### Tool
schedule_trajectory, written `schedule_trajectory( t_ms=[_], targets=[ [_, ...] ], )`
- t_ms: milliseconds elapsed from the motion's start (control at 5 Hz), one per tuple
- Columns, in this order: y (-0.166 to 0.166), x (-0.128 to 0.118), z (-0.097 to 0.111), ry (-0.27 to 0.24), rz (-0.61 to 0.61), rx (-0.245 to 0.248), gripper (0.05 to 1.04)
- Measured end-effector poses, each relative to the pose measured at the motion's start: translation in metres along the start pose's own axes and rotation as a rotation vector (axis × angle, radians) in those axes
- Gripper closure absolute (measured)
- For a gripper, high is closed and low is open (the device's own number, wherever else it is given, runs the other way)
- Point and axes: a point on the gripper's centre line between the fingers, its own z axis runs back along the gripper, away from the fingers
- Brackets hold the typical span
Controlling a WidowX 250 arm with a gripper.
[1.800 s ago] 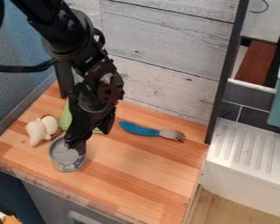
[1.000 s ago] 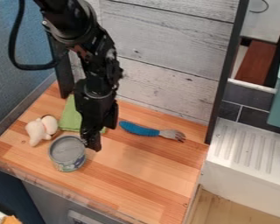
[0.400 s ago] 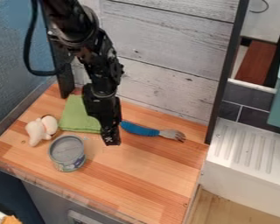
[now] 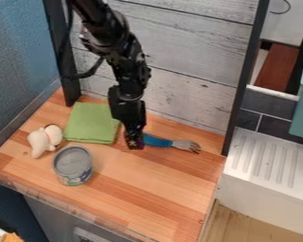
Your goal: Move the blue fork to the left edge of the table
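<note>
Blue fork [image 4: 157, 141]: in the camera view it lies flat toward the back right of the table [image 4: 147, 198], handle toward the cloth [image 4: 92, 123], tines [image 4: 191, 146] pointing right. The gripper [image 4: 134, 143] hangs down at the handle end, covering part of it; from this angle I cannot tell whether its jaws are spread, pressed together or already on the handle.

The fork should be light and stiff, with little to break. The thick blue handle looks the better hold, though its rounded surface may let the fork roll or slip. Best to close across the handle's width, a little in from its end toward the grey neck; held right at the end, the fork could swing tines-down. The thin grey part would give less to grip.

On the way left, the cloth could snag a dragging tine, and the can [image 4: 72, 163] and toy [image 4: 44, 140] call for a modest lift.
</note>
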Motion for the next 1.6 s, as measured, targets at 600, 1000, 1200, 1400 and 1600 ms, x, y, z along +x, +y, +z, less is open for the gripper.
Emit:
schedule_trajectory(
  t_ms=[600,1000,1200,1400,1600],
  targets=[
    [-0.012,-0.019,-0.035,-0.020,-0.089,0.009,0.083],
    [-0.015,-0.022,-0.037,-0.031,-0.128,0.003,0.412],
    [-0.012,-0.022,-0.037,-0.034,-0.141,0.007,0.679],
    [-0.006,-0.019,-0.035,-0.040,-0.164,0.011,0.694],
    [0.004,-0.010,-0.031,-0.052,-0.202,0.038,0.694]
  ],
)
